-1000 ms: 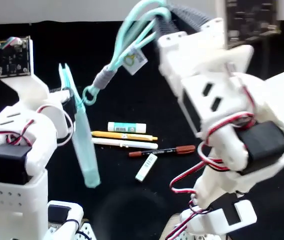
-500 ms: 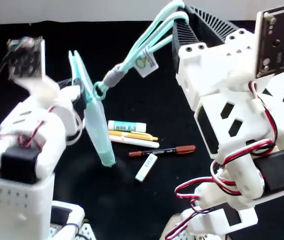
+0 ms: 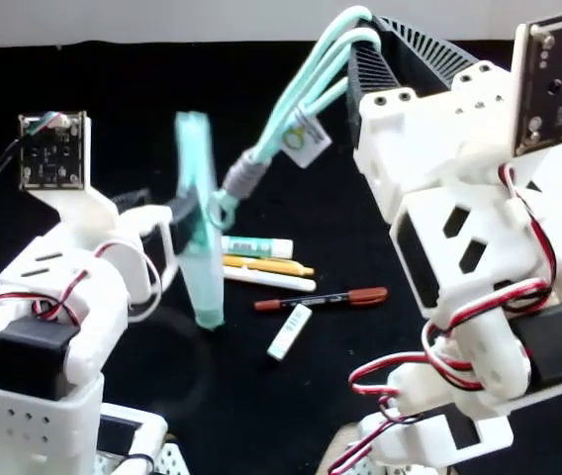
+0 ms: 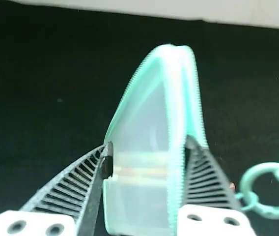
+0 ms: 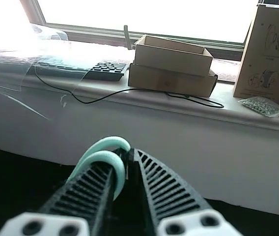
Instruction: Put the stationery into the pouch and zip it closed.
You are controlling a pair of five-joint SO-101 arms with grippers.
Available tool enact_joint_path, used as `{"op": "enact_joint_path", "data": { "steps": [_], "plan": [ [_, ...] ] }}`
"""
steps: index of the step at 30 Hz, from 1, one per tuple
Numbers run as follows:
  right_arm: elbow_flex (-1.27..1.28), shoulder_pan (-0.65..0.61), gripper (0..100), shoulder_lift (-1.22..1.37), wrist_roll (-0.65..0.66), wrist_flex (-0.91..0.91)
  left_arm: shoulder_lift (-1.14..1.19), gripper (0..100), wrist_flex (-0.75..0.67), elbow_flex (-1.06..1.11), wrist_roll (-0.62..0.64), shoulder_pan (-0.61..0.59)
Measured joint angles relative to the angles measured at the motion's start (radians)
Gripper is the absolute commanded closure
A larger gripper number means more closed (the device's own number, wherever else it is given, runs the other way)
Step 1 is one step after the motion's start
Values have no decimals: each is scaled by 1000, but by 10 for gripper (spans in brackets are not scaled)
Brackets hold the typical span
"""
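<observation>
- The left gripper clamps the teal see-through pouch across its flat faces, one finger on each side
- The pouch hangs edge-on to the high view, its long axis close to upright; the top end leans slightly toward the left arm, and the lower end sits just above or on the black desk, which one I cannot tell
- In the left wrist view the zip edge of the pouch arches over the top, toothed along both rims
- The right gripper is raised well above the desk and pinches the teal strap between nearly closed fingers
- The strap runs down slantwise from that gripper through a grey sleeve to a ring at the upper part of the pouch; a small tag dangles from it
- The stationery lies outside the pouch on the desk, just beside its lower end: a glue stick, a yellow pen, a white pen and a red-capped marker, all lying crosswise and nearly parallel
- A small white piece lies slanted nearest the arms
</observation>
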Motion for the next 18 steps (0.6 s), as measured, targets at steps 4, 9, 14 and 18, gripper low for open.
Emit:
{"op": "enact_joint_path", "data": {
  "steps": [4, 9, 14, 18],
  "plan": [
    [0, 0, 991, 0, 0, 0, 2, 764, 133, -89, 0, 0],
    [0, 0, 991, 0, 0, 0, 2, 766, 275, -146, 0, 0],
    [0, -34, 991, 0, 0, 3, 2, 766, 345, -172, 38, 0],
    [-2, -110, 991, 11, 0, -5, 2, 766, 365, -176, 49, 0]
  ]
}}
